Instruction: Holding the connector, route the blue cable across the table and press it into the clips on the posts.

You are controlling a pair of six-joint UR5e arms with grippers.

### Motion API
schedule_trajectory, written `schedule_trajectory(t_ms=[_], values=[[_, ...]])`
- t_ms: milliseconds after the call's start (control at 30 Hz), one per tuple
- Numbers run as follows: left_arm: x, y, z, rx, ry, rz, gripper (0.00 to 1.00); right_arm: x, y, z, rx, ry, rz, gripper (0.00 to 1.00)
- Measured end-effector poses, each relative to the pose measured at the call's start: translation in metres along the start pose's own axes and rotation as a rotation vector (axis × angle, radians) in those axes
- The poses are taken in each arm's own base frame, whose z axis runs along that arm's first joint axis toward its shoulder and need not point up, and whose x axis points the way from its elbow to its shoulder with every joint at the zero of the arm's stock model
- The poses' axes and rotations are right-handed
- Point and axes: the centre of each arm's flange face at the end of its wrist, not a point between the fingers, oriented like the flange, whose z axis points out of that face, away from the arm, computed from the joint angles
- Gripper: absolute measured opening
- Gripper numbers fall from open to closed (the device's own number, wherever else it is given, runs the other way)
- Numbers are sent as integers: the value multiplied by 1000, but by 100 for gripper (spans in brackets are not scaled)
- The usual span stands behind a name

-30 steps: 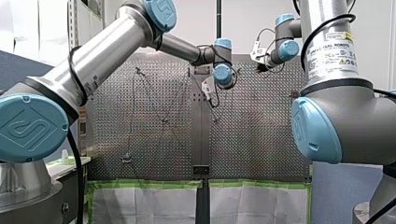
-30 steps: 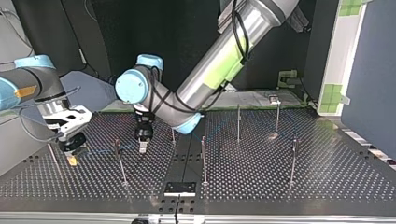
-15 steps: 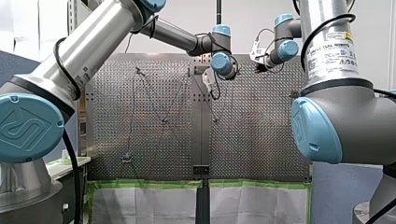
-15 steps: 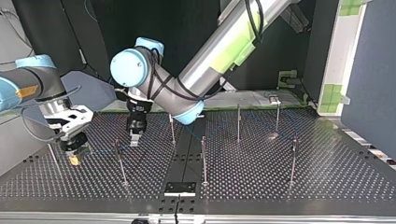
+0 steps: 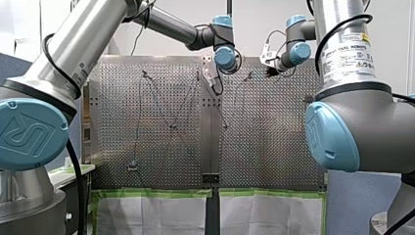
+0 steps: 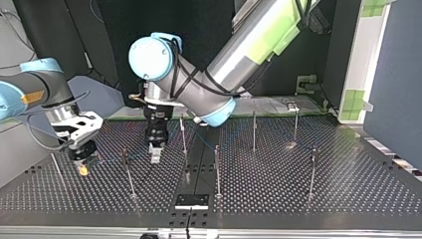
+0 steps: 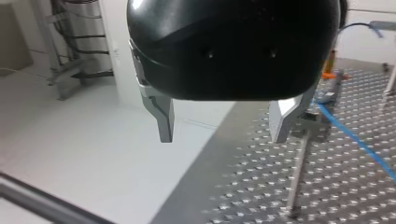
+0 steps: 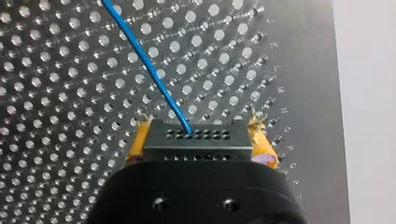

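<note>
My right gripper (image 8: 198,128): closed hard on the connector (image 8: 196,140), a black block with rows of small holes, pinched on both sides by yellow pads (image 8: 135,147). Out of the connector's front face, the blue cable (image 8: 140,53), leading off slantwise over the perforated table (image 8: 56,140). In the top view, down low at the left, close over the table and near the outermost post (image 6: 57,169); from there a thin blue line across to the next post (image 6: 128,172).

My left gripper (image 7: 223,140): wide open, metal fingers (image 7: 163,116) well apart, nothing held (table and pale floor (image 7: 70,163) showing through the gap). Hanging above the table in the top view, fingertips pointing down, seen between that next post and a third post (image 6: 184,137). Just beside one finger in the left wrist view, a post (image 7: 296,182) with the blue cable running past its top; seated in a clip or merely passing by, cannot tell. Further posts (image 6: 254,130) upright toward the top view's right, well apart from both grippers.
</note>
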Motion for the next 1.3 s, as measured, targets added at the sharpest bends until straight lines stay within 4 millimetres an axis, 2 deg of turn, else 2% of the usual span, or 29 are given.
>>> schedule_trajectory(t_ms=[467, 1100, 1300], values=[[-39, -7, -35, 41, -92, -109, 100, -4, -14, 1, 21, -9, -7, 0], [-97, 7, -76, 109, -233, -214, 100, -7, -21, 1, 31, -12, -15, 0], [-94, 15, -84, 114, -253, -233, 100, -7, -22, 1, 32, -13, -15, 0]])
